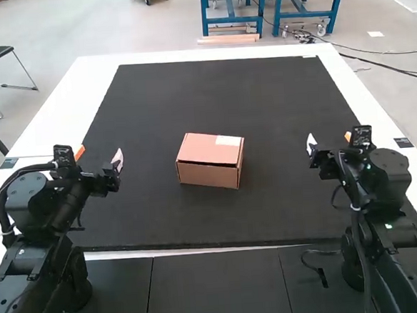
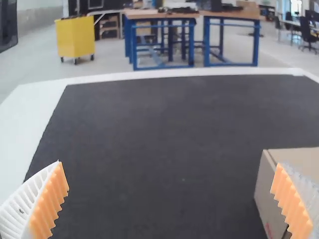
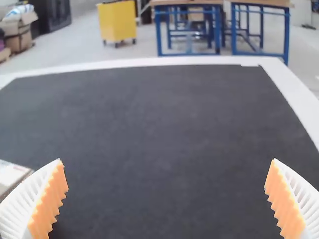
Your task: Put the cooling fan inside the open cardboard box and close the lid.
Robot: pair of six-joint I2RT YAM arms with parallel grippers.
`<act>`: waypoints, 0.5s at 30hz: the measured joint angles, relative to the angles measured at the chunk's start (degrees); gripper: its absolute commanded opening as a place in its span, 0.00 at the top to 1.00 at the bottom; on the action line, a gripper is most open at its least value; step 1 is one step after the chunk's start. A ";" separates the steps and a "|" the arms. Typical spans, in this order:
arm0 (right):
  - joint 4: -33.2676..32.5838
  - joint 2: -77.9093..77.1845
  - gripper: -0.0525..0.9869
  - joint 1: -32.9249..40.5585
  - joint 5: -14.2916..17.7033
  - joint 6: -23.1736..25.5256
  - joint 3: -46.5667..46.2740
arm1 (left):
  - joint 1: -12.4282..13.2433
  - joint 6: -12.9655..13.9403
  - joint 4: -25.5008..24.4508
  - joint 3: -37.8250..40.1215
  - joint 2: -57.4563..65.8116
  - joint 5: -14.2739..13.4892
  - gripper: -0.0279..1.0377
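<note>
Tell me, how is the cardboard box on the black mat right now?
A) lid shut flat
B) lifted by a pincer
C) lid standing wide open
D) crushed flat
A: the cardboard box sits on the black mat with its top flat and shut, apart from the left pincer and the right pincer.

Workshop-type robotics lab: blue metal-framed workbenches (image 2: 192, 35), a yellow wheeled cart (image 2: 75, 36) and stacked cardboard cartons (image 3: 19, 35) stand on a bare grey floor (image 1: 78, 26) beyond a white table (image 1: 61, 102) topped with a black mat (image 1: 226, 98).
</note>
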 measured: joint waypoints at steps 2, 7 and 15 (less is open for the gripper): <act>-0.50 0.00 0.08 0.00 1.09 -0.07 0.00 | 0.28 0.00 -0.04 0.00 -0.02 -0.02 0.07; -2.23 0.02 0.08 -0.02 2.34 0.09 0.00 | 0.28 0.00 -0.79 0.00 0.00 -0.02 0.07; -2.45 0.00 0.08 -0.04 2.78 -0.04 0.00 | 0.31 0.02 -0.94 0.00 0.00 -0.02 0.07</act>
